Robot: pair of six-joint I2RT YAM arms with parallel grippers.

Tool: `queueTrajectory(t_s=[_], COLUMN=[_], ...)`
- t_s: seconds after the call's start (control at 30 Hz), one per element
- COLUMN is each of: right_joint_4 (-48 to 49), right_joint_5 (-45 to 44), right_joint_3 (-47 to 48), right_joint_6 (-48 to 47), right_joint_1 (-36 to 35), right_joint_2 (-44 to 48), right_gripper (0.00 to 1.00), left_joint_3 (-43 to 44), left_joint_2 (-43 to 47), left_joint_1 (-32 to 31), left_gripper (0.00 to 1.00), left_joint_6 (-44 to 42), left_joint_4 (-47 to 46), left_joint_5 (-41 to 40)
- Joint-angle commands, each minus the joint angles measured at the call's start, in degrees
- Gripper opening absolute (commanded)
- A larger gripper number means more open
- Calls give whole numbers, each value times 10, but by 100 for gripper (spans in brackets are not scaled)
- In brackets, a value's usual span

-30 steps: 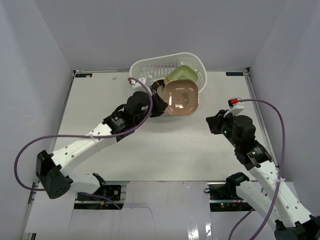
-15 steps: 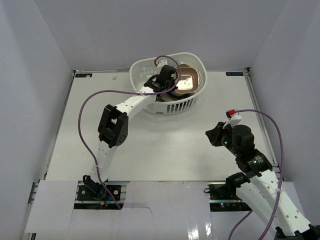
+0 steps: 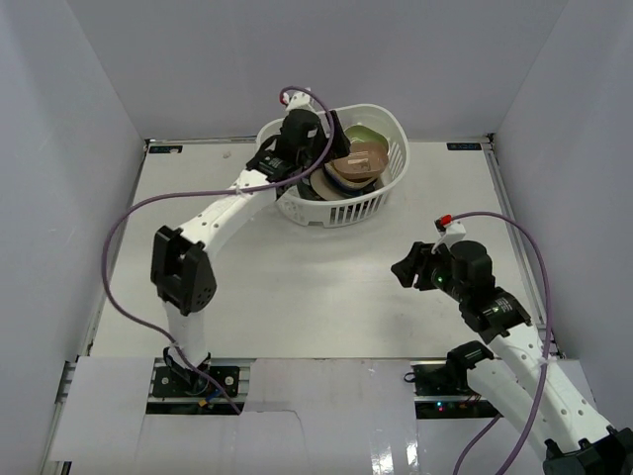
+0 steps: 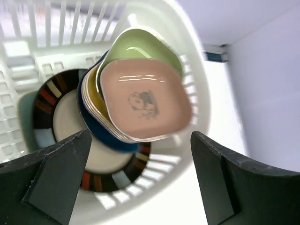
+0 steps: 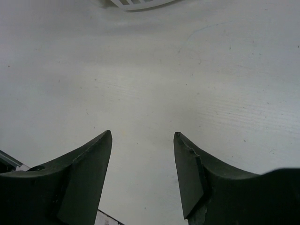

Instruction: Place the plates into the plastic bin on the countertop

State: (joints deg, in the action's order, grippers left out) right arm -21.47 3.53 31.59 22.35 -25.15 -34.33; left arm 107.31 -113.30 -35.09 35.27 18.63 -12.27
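The white plastic bin [image 3: 384, 124] stands at the back middle of the countertop [image 3: 297, 282]. Inside it is a stack of plates: a brown rounded-square dish with a panda print [image 4: 145, 101] on top, then a yellow one [image 4: 90, 93] and a blue one [image 4: 101, 135]. A green dish [image 4: 140, 47] leans behind them, and a dark-rimmed round plate [image 4: 44, 101] lies at the bottom. My left gripper [image 3: 318, 146] hovers over the bin's left side, open [image 4: 141, 135], holding nothing. My right gripper [image 3: 404, 269] stands open [image 5: 142, 134] over bare countertop, far from the bin.
White walls [image 3: 79, 119] border the countertop on three sides. The left arm's purple cable [image 3: 129, 223] loops over the left half. The bin's lower rim [image 5: 136, 2] just shows at the top of the right wrist view.
My left gripper carried the brown dish into the bin, then opened and let it go onto the stack. My right gripper opened and drifted slightly left and nearer.
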Motion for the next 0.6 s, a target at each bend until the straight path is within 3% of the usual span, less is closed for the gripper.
queueTrajectory(t_s=[0.0,0.1,0.13,0.17,0.23,0.27,0.3,0.4,0.57], right_joint_4=[36,36,37,35,25,18,6,-18,-3], right_joint_5=[10,8,9,9,3,-7,-12,-62,-92], right_joint_3=[29,48,53,60,90,101,122,152,153], right_joint_6=[-6,-13,-16,-20,-24,-30,-38,-52,-38], right_joint_1=[-3,-3,-3,-3,-3,-3,-3,-3,-3], right_joint_2=[-12,-22,-25,-28,-30,-28,-27,-10,40], right_gripper=[62,77,91,98,90,90,90,90,90], left_joint_3=[-60,-174,-208,-280,-350,-412,-438,-524,-619], left_joint_2=[173,296,328,364,473,508,576,670,843], left_joint_1=[-3,-4,-4,-5,-5,-5,-5,-5,-5], left_gripper=[98,98,98,98,98,98,98,98,98], left_joint_6=[-47,-75,-81,-95,-94,-88,-86,-72,-45], left_joint_4=[-49,-47,-46,-41,-31,-14,-2,36,73], left_joint_5=[30,43,50,58,73,78,82,101,96])
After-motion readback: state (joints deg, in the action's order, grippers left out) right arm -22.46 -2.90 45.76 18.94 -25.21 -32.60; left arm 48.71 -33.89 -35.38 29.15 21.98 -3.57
